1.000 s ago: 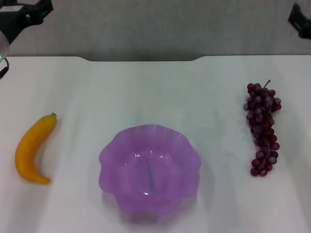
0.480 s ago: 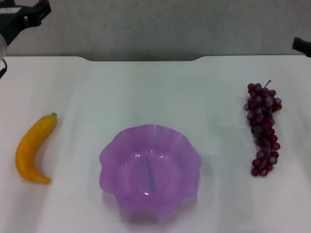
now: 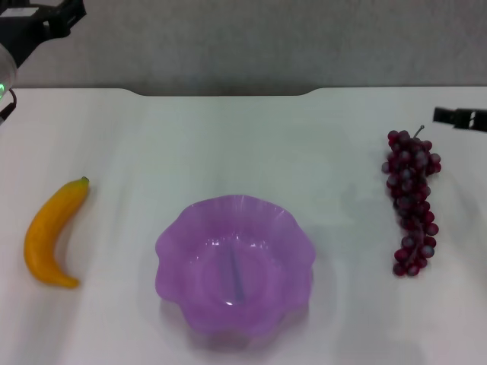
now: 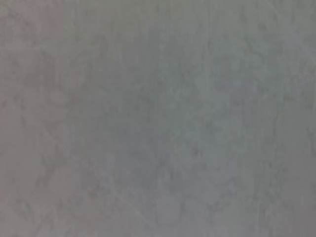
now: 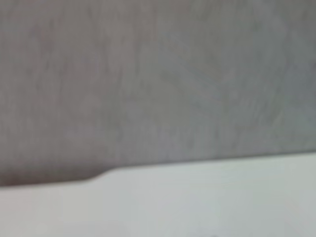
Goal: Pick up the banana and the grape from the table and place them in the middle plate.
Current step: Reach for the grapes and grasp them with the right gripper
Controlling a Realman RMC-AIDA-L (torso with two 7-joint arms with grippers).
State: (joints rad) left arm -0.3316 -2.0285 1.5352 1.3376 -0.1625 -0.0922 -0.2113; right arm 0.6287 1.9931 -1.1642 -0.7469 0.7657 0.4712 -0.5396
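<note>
The yellow-orange banana (image 3: 51, 234) lies on the white table (image 3: 243, 144) at the left. On the right lies the dark red-purple grape (image 3: 412, 199) bunch, stem pointing away. The purple scalloped middle plate (image 3: 173, 245) stands between them near the front, with nothing in it. My right gripper (image 3: 459, 118) reaches in from the right edge, just beyond the top of the grape and apart from it. My left gripper (image 3: 39, 23) hangs at the far left corner, well away from the banana. The wrist views show only grey floor and a table edge (image 5: 197, 163).
The table's far edge has a shallow notch (image 3: 224, 93) in the middle. Grey floor (image 3: 251, 42) lies beyond it.
My right gripper has come down from the upper right corner toward the table, now level with the top of the grape. The left arm has hardly moved.
</note>
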